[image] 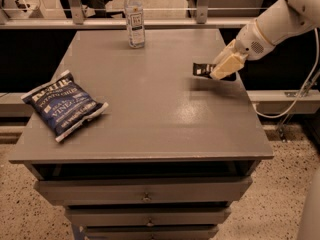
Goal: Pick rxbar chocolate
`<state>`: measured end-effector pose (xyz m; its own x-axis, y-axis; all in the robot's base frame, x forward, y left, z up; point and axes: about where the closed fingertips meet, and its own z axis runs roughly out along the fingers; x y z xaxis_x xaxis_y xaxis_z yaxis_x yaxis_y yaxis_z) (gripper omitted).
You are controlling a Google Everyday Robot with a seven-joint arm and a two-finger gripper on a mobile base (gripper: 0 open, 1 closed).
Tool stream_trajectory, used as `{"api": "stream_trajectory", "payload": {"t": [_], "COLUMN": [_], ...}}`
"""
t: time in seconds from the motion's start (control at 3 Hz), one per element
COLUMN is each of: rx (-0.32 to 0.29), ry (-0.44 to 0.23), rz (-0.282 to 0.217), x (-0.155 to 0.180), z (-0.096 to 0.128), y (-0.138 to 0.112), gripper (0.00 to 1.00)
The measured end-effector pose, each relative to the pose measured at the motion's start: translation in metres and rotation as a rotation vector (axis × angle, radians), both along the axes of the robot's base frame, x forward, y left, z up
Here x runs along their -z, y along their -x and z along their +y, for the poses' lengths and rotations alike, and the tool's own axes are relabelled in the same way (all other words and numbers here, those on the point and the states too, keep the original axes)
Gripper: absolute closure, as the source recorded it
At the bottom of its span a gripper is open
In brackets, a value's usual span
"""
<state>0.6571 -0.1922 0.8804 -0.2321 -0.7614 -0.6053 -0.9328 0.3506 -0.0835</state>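
The rxbar chocolate (202,70), a small flat black bar with white lettering, is near the table's right edge. My gripper (223,67), with cream-coloured fingers, comes in from the upper right and is shut on the bar's right part. It holds the bar a little above the grey table top (150,109), and a faint shadow lies on the surface below it. Only the bar's left end and a bit of its right end show; the fingers hide the rest.
A large blue chip bag (62,105) lies at the table's left front. A clear water bottle (134,17) stands upright at the back centre. Drawers (145,191) are below the top. A rail and a cable run behind and to the right.
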Motion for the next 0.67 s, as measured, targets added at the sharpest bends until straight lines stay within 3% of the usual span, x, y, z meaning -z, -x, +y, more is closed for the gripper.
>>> {"api": "stream_trajectory", "payload": {"t": [0.33, 0.67], "rx": [-0.083, -0.094], "ry": [-0.107, -0.123], "rz": [-0.102, -0.101], "x": [-0.0596, -0.0606], "z": [0.0241, 0.0304], "y": [0.0187, 0.0187], "gripper": [1.00, 1.00]}}
